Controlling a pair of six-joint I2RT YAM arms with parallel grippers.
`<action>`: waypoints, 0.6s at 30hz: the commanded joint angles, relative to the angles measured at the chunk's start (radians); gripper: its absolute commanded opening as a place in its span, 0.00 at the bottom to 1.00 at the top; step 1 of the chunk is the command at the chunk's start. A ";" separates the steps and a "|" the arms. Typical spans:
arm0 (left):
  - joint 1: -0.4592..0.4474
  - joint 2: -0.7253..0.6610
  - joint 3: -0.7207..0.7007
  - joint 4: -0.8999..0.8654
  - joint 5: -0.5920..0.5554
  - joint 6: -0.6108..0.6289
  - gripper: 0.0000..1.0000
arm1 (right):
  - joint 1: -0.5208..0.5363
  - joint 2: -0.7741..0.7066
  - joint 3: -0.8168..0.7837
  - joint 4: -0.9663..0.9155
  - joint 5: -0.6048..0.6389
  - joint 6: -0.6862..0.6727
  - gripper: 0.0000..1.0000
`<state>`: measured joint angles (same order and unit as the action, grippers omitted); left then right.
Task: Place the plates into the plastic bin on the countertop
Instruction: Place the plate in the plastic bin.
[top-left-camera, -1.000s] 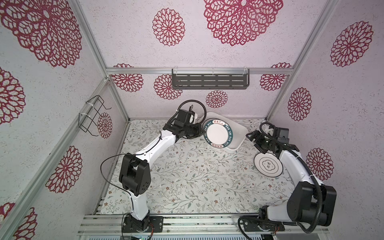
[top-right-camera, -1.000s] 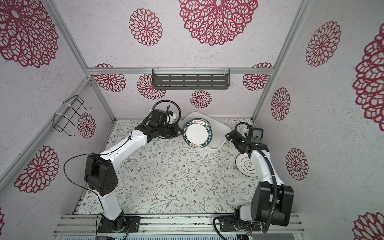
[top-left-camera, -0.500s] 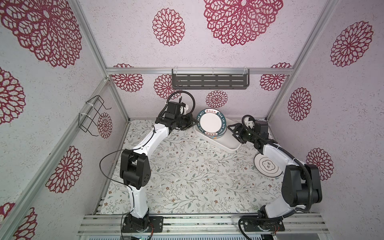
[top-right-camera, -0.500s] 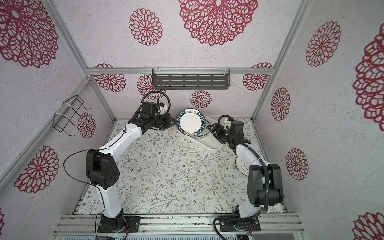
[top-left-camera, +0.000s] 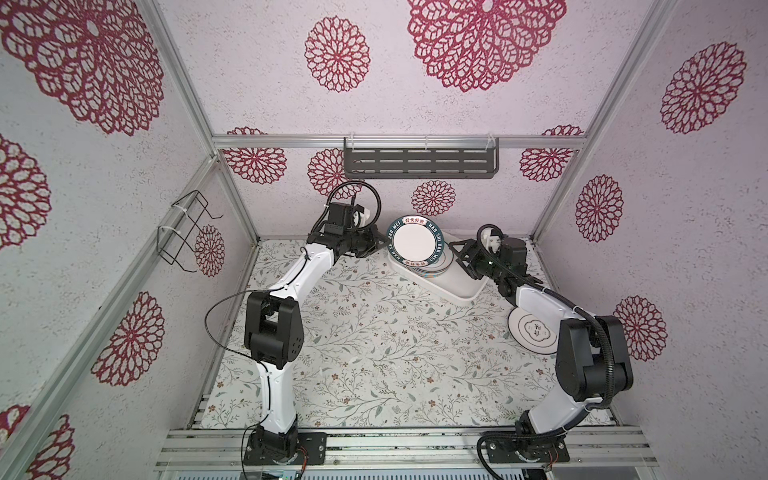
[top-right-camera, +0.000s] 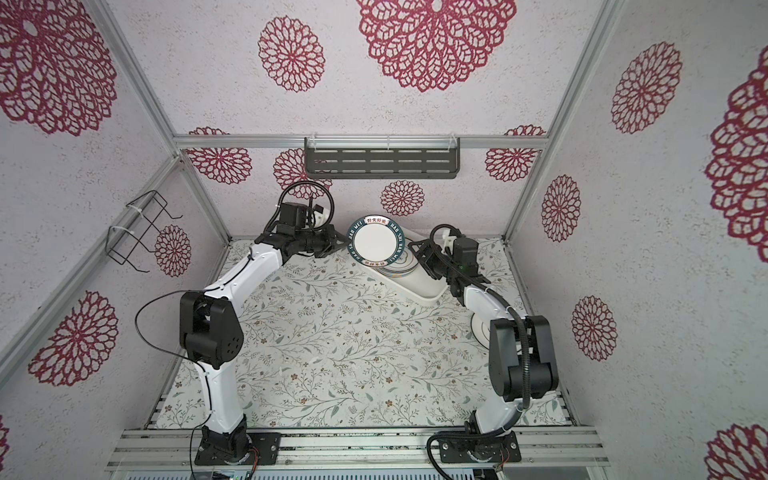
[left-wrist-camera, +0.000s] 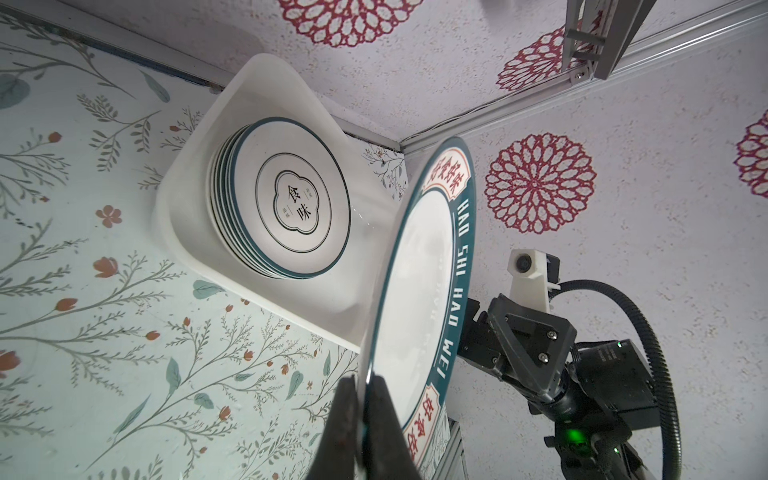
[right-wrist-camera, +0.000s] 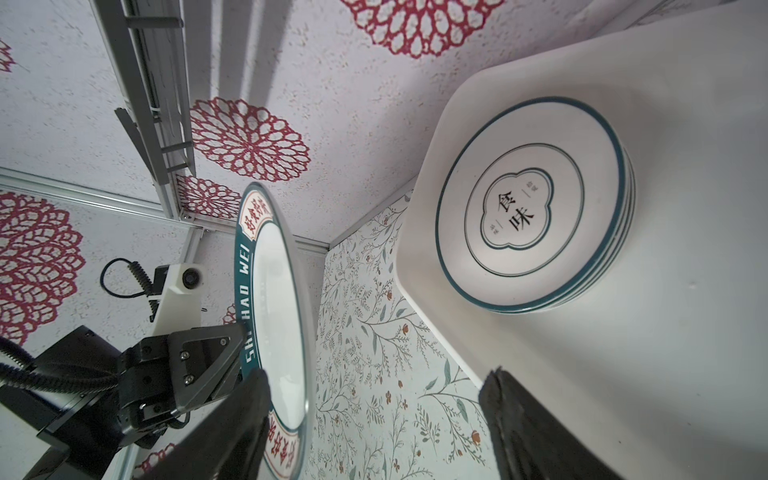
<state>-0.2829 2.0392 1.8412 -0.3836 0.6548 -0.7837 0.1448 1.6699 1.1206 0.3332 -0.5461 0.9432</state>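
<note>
Teal-rimmed plate (top-left-camera: 415, 245) hangs tilted over the plastic bin (top-left-camera: 457, 287), its rim clamped in the left hand (top-left-camera: 381, 244); right hand (top-left-camera: 460, 259) apart, above the bin.

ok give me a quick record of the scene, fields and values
left pincer: shut on the rim of the teal lettered-rim plate
held plate position: in the air over the plate stack, not touching it
plastic bin: holds the stack at its end nearer the back wall
stack top: clover emblem design
right pincer: open, holding nothing, close to the held plate
outside the bin: one clover-emblem plate on the countertop, by the right arm
</note>
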 joint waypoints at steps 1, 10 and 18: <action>0.019 0.003 0.016 0.099 0.045 -0.025 0.04 | 0.007 -0.036 0.024 0.050 0.006 0.000 0.85; -0.006 0.026 0.034 0.085 0.033 -0.029 0.04 | 0.040 -0.012 0.058 0.076 -0.005 -0.005 0.87; -0.033 0.009 0.004 0.134 0.023 -0.061 0.04 | 0.062 0.022 0.094 0.071 -0.013 -0.003 0.72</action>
<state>-0.3073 2.0674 1.8465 -0.3359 0.6640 -0.8280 0.2001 1.6802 1.1835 0.3767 -0.5522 0.9436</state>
